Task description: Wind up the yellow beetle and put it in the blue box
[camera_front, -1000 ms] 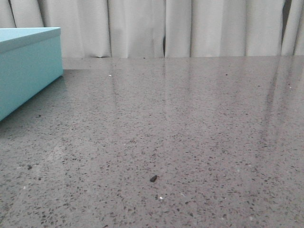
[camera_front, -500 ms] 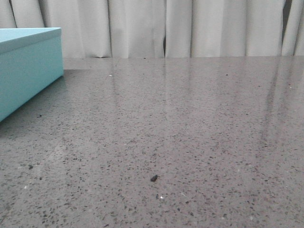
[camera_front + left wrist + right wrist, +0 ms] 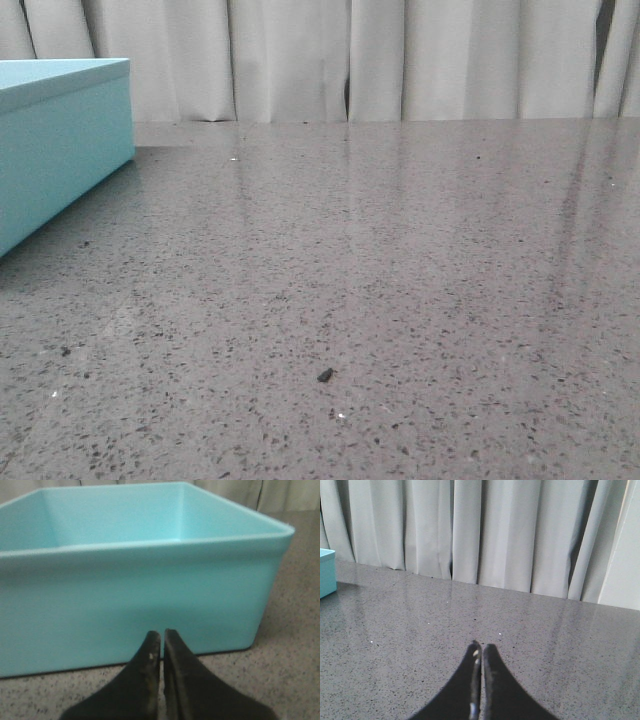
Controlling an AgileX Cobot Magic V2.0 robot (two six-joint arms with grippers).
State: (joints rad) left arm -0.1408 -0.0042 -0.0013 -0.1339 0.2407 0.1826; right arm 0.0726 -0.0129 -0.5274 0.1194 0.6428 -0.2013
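On table [image 3: 400,250], blue box [image 3: 60,140] unmoved; nothing changed.

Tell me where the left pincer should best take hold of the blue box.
Probably the near wall's top rim of the blue box, coming from above with one finger inside and one outside. The box stands open, with a thin wall and slight lip; its flat sides look too wide to span. The left pincer sits closed, low before that wall.
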